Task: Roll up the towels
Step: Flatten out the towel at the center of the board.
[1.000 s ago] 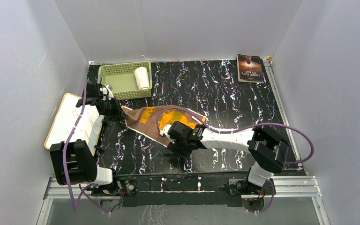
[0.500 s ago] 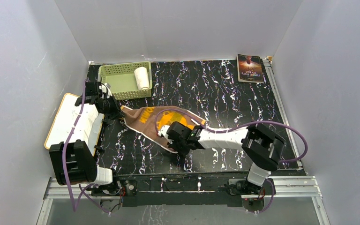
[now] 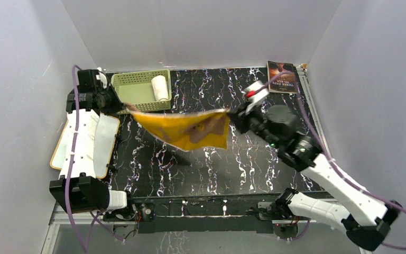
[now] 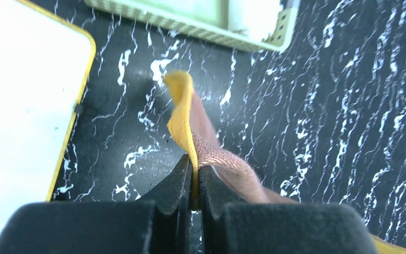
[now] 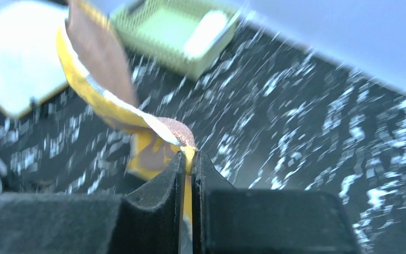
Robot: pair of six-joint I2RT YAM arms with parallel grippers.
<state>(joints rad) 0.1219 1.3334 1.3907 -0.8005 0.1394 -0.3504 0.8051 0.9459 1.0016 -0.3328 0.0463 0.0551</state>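
Note:
The brown and orange-yellow towel [image 3: 187, 129] hangs in the air above the table's middle, stretched between both grippers with its yellow side toward the camera. My left gripper [image 3: 127, 107] is shut on its left corner [image 4: 211, 153], near the basket. My right gripper [image 3: 231, 112] is shut on its right corner, and the cloth [image 5: 100, 69] trails away from those jaws toward the left. In the wrist views each gripper [image 4: 196, 169] [image 5: 189, 159] pinches a thin yellow edge. The white towel [image 3: 160, 87] lies rolled in the green basket [image 3: 132, 90].
A white board with a tan edge [image 3: 84, 140] lies at the table's left side, under the left arm. A dark-covered book [image 3: 282, 76] sits at the far right corner. The basket [image 4: 190, 21] [image 5: 158, 32] stands at the far left. Grey walls enclose the black marbled table.
My right gripper shut on the towel's near corner. Both arms then lifted the towel off the table and pulled it taut, the right arm swinging up and right, the left moving farther back.

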